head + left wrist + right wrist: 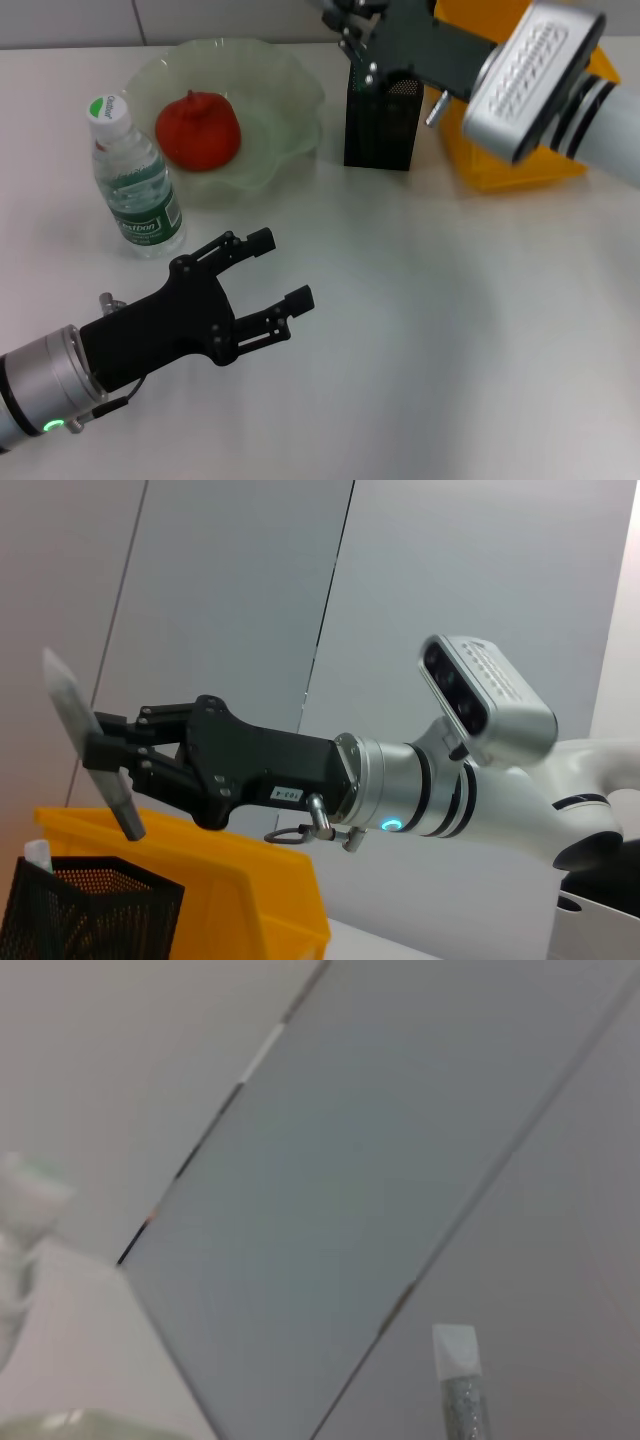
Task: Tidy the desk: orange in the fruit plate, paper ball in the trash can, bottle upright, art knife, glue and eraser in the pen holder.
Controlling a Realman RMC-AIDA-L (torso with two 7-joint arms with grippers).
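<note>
White desk (450,330) noted. Art knife (92,742), thin, stiff and light, is clamped mid-length by right tool (105,752) above pen holder (383,120); narrow grip may slip. Left tool (268,272) held apart, idle.

Seen from the left wrist, the right gripper (105,755) hangs above the pen holder (85,910), a black mesh cup. Its black jaws are closed on the art knife (92,745), a flat grey strip tilted with its lower end pointing down toward the pen holder but apart from it. A white-tipped object (38,854) sticks up just over the pen holder's rim. Directly behind the pen holder stands a yellow bin (265,895), its rim running beneath the gripper. The right arm's silver wrist section (410,785), with a lit green-blue ring and a grey camera housing (485,695) on top, extends away from the pen holder.
</note>
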